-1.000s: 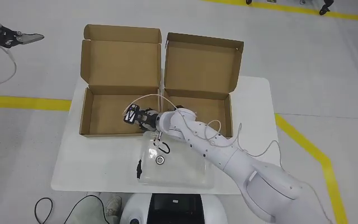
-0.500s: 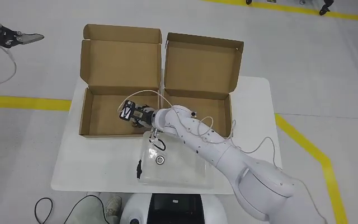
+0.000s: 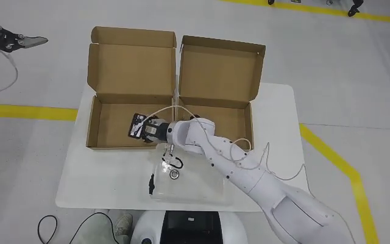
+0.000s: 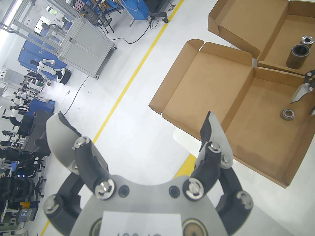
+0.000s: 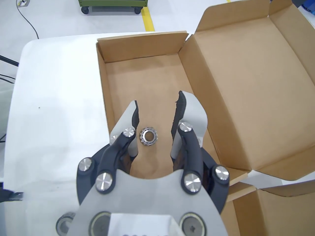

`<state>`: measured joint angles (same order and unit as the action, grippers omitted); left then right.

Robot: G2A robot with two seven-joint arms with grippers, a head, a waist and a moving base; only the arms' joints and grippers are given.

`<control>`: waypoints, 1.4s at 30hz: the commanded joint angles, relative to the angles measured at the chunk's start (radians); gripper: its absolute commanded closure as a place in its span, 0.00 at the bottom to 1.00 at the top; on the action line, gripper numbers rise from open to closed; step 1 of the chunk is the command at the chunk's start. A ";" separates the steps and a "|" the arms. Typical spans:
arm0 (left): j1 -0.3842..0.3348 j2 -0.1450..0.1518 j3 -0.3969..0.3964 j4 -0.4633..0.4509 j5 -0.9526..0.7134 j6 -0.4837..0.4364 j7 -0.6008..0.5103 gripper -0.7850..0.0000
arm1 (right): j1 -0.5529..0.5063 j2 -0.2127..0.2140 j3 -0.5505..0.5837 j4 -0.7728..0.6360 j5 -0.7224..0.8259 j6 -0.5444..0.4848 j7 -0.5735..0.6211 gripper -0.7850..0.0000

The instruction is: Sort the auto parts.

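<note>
A small toothed metal bearing (image 5: 148, 136) lies on the floor of the left cardboard box (image 5: 137, 79). My right gripper (image 5: 158, 101) hangs open just above it, one finger on each side, not touching it. From above, that gripper (image 3: 137, 126) sits over the near right part of the left box (image 3: 116, 122). My left gripper (image 4: 133, 121) is open and holds nothing, off the table to the far left (image 3: 24, 41). From there I see the bearing (image 4: 288, 114) and, in the right box (image 4: 280, 37), a dark cylinder (image 4: 299, 56) and a small metal sleeve (image 4: 307, 40).
A clear tray (image 3: 207, 186) at the table's front edge holds a metal ring (image 3: 175, 174) and a black piece (image 3: 150, 183). Both boxes' lids stand open at the back. The white table (image 3: 91, 177) has bare room left of the tray.
My right gripper has shifted a little to the left over the left box. The left gripper has stayed where it was.
</note>
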<state>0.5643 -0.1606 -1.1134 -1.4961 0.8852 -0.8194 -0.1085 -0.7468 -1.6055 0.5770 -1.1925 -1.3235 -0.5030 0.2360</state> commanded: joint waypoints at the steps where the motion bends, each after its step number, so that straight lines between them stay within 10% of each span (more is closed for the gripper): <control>1: 0.000 0.000 0.000 0.000 0.000 0.000 0.000 0.00 | -0.064 0.034 0.046 -0.106 -0.025 -0.037 0.045 0.62; 18: 0.000 0.000 0.000 0.000 0.000 0.000 0.000 0.00 | -0.586 0.227 0.369 -0.633 -0.163 -0.353 0.264 0.65; 33: 0.000 0.000 0.000 0.000 0.000 0.000 0.000 0.00 | -0.569 0.234 0.259 -0.491 -0.326 -0.286 0.181 0.66; 42: 0.000 0.000 0.000 0.000 0.000 0.000 0.000 0.00 | -0.530 0.229 0.196 -0.424 -0.366 -0.273 0.202 0.40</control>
<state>0.5643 -0.1606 -1.1134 -1.4961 0.8852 -0.8194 -0.1085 -1.2797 -1.3761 0.7773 -1.6221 -1.6871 -0.7805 0.4362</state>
